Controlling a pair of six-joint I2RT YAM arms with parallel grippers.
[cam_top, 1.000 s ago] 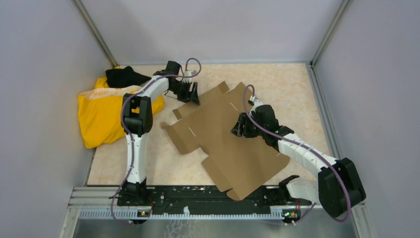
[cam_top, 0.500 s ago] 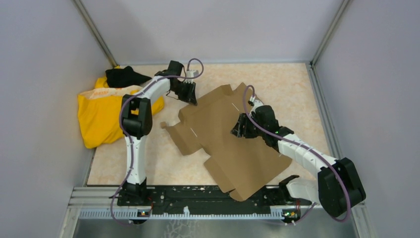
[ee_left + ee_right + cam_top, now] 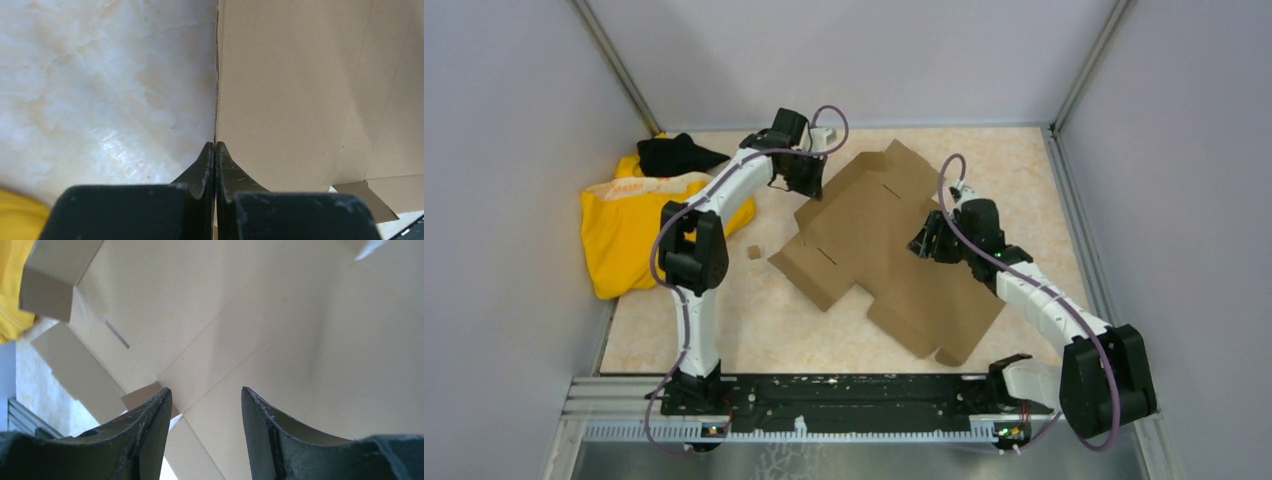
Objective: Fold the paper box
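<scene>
The paper box (image 3: 879, 240) is a flat brown die-cut cardboard sheet with flaps and slots, lying across the middle of the table. My left gripper (image 3: 809, 186) is at the sheet's far left edge. In the left wrist view the left gripper (image 3: 215, 144) is shut, with the edge of the paper box (image 3: 300, 90) running straight in between its fingers. My right gripper (image 3: 926, 246) is over the sheet's right half. In the right wrist view the right gripper (image 3: 206, 390) is open, nothing between its fingers, close above the creased paper box (image 3: 260, 315).
A yellow cloth (image 3: 624, 235) with a black cloth (image 3: 674, 155) on it lies at the far left. A tiny cardboard scrap (image 3: 753, 252) sits on the table left of the sheet. Grey walls enclose three sides; the black rail (image 3: 824, 398) runs along the near edge.
My left gripper has shut on the sheet's far left edge. The sheet has slid toward the far right, off the near rail. The right arm has moved right and away with it.
</scene>
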